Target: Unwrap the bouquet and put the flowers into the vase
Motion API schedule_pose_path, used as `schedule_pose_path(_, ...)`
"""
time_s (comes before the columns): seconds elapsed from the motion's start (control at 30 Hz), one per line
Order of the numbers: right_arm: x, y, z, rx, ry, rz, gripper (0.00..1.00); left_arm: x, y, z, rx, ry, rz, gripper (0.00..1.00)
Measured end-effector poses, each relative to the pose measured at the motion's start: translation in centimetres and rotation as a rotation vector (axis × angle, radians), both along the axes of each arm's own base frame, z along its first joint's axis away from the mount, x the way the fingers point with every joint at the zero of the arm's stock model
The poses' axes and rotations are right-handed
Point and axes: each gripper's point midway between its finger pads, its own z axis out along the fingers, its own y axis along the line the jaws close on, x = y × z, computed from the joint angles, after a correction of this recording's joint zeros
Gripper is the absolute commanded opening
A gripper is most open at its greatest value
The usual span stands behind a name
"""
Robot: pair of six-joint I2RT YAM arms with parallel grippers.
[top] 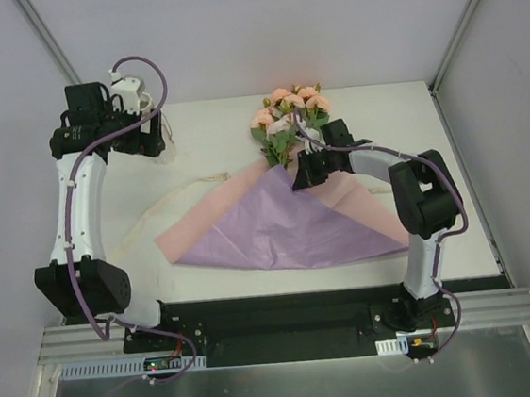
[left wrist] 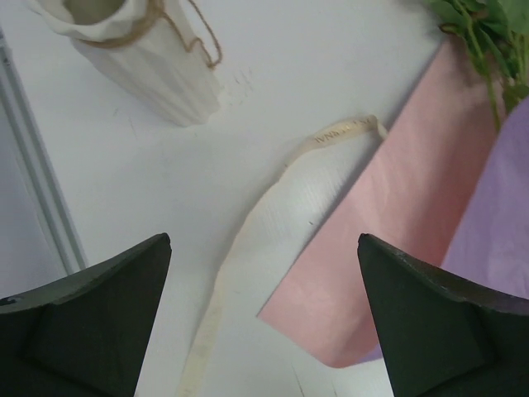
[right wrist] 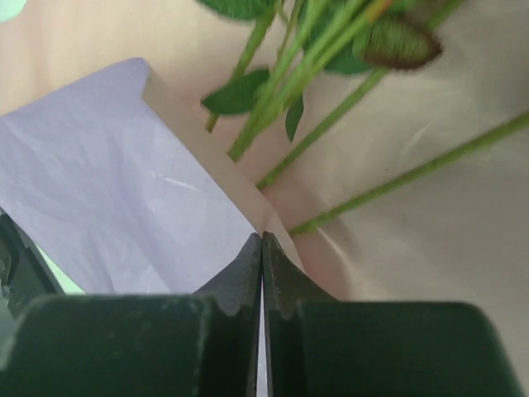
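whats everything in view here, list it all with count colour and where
flowers: one bunch of several roses, peach-pink with green leaves and stems, far centre of the table, stems lying on the paper
paper sheet: 1, lilac with pink reverse, opened out mid-table
ribbon: 1, cream, loose on the table left and right of the paper
vase: 1, whitish, ribbed, far left
twine: 1, brown, around the vase's neck
table: 1, white
left arm: 1, white and black, jaws open above the ribbon
right arm: 1, white and black, jaws shut on the paper's folded edge beside the stems
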Motion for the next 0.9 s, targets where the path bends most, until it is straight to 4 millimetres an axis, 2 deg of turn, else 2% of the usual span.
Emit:
schedule_pose_path(0.1, -1.7, -0.4, 0.3, 0.007, 0.018, -0.008, 0.01, 2.6, 1.3, 0.0, 0.028, -0.01, 0.074, 0.96)
schedule_pose_path(0.17, -2.1, -0.4, 2.1, 0.026, -0.016, -0.011, 0.01, 4.1, 2.0, 0.2, 0.044, -0.022, 0.106, 0.95)
schedule_pose_path(0.23, -2.5, 0.2, 4.9, 0.052, -0.083, -0.001, 0.01, 5.2, 2.3, 0.5, 0.055, -0.036, 0.117, 0.94)
schedule_pose_path(0.33, -4.5, 2.3, 11.0, 0.109, -0.238, 0.058, 0.01, 6.8, 2.5, 1.5, 0.08, -0.079, 0.099, 0.92)
schedule_pose_path(0.43, -8.1, 4.9, 16.2, 0.168, -0.367, 0.145, 0.04, 7.8, 2.4, 2.1, 0.12, -0.112, 0.052, 0.89)
schedule_pose_path(0.5, -10.9, 6.1, 18.1, 0.197, -0.418, 0.202, 0.06, 8.2, 2.1, 1.9, 0.154, -0.122, 0.012, 0.84)
schedule_pose_path(0.6, -15.0, 6.9, 18.6, 0.204, -0.447, 0.272, 0.1, 8.9, 1.7, 1.0, 0.199, -0.12, -0.047, 0.85)
schedule_pose_path(0.63, -16.3, 7.0, 18.1, 0.193, -0.445, 0.293, 0.16, 9.2, 1.7, 0.7, 0.213, -0.117, -0.061, 0.86)
schedule_pose_path(0.7, -18.5, 7.0, 16.9, 0.17, -0.425, 0.33, 0.22, 10.0, 1.6, 0.1, 0.232, -0.11, -0.085, 0.89)
schedule_pose_path(0.83, -22.3, 7.2, 14.3, 0.108, -0.379, 0.399, 0.22, 11.8, 1.5, -1.1, 0.26, -0.099, -0.113, 0.91)
schedule_pose_path(0.9, -24.9, 7.5, 13.3, 0.084, -0.365, 0.453, 0.22, 12.5, 1.4, -1.4, 0.274, -0.1, -0.122, 0.91)
